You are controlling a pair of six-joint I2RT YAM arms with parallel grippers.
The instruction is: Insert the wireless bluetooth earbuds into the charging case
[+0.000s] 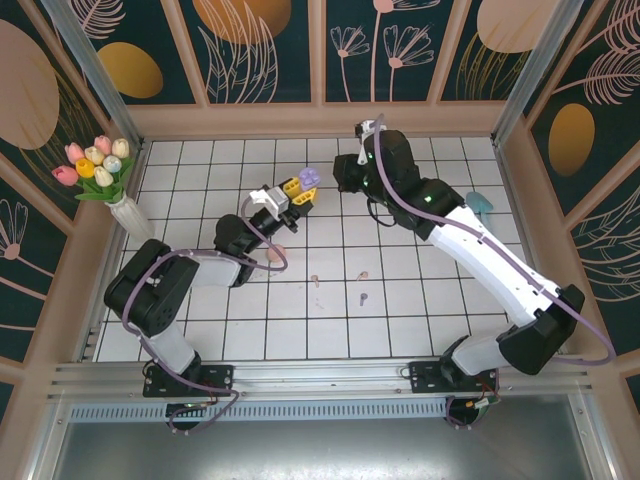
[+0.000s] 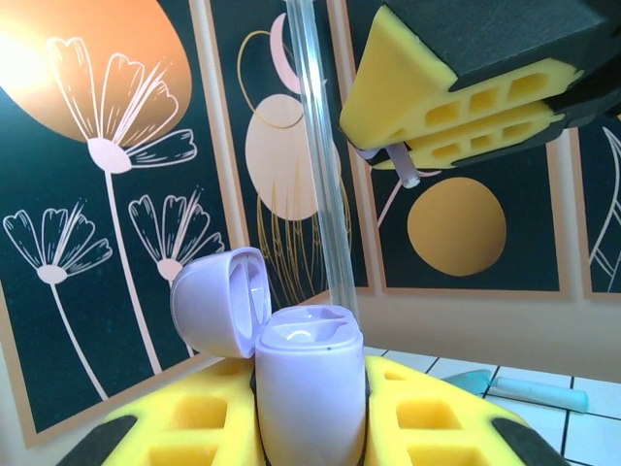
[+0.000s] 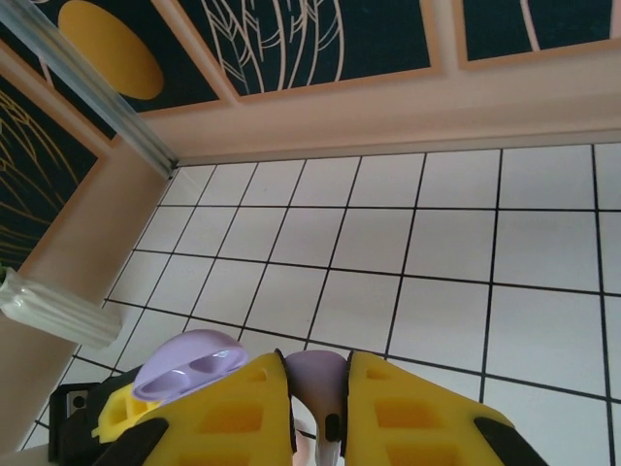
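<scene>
Left fingers (image 2: 194, 432) clamp the open lilac plastic charging case (image 2: 310, 388) upright above the far middle of the white tiled desk (image 1: 400, 320); right fingers (image 3: 408, 417), pinching a tiny purple earbud (image 3: 315, 381) just above, should align its stem before lowering.

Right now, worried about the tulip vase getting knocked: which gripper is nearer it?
Left. The left gripper, shut on the purple case, is right of the vase; the right gripper sits farther right.

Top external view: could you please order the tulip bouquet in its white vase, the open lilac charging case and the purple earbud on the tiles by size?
1. Tulip bouquet in white vase
2. Open lilac charging case, held nearer the camera
3. Purple earbud
</scene>
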